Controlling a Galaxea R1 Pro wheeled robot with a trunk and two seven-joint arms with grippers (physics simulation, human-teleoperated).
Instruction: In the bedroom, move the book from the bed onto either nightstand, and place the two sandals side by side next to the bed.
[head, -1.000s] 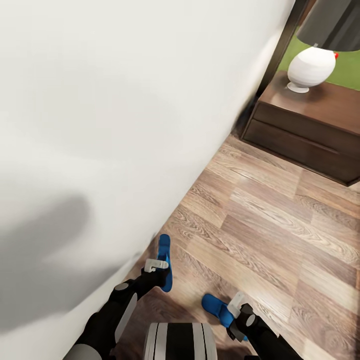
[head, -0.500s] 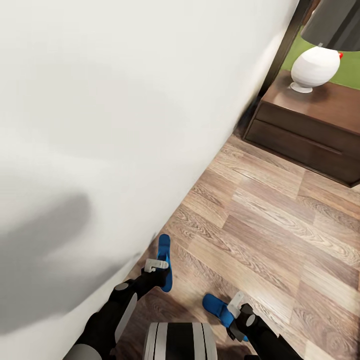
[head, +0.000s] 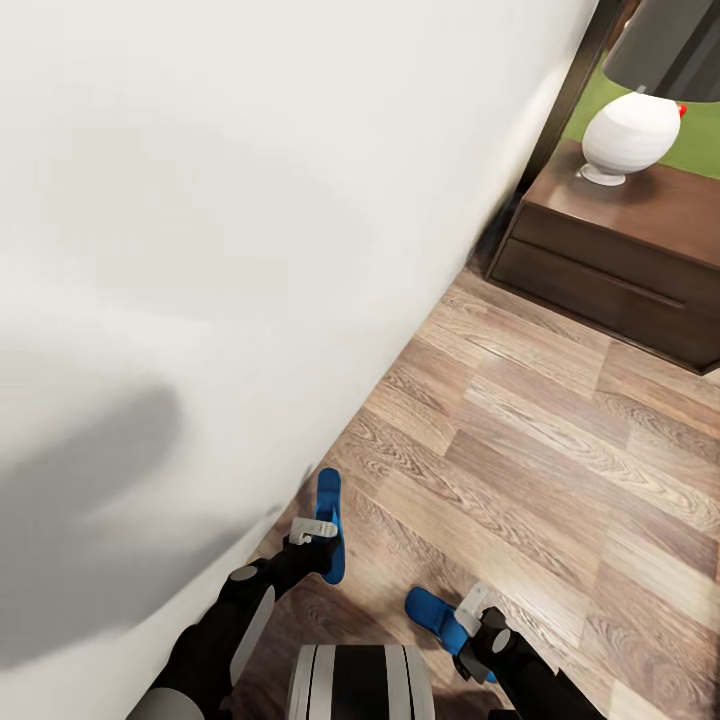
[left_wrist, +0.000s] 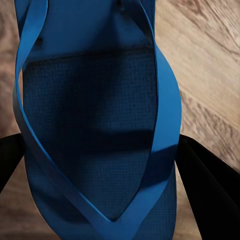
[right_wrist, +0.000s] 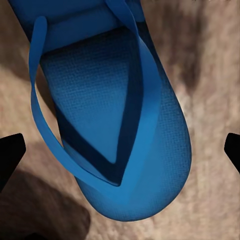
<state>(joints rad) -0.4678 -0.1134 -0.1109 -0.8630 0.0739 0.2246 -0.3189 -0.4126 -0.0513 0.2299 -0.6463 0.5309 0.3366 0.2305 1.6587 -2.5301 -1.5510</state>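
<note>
Almost nothing is moved since earlier: left hand (head: 318, 532) is closed on one sandal (head: 330, 525), right hand (head: 468, 618) spread wide beside the other sandal (head: 436, 616).

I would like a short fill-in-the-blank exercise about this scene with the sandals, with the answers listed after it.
1. Both sandals are bright ____ in colour.
2. The left sandal is held above the wood-plank floor close beside the ____.
3. On the nightstand stands a white ____ with a dark shade.
4. The right gripper hangs at the right sandal with its fingers spread ____ than the sole.

Missing words: blue; bed; lamp; wider
</note>
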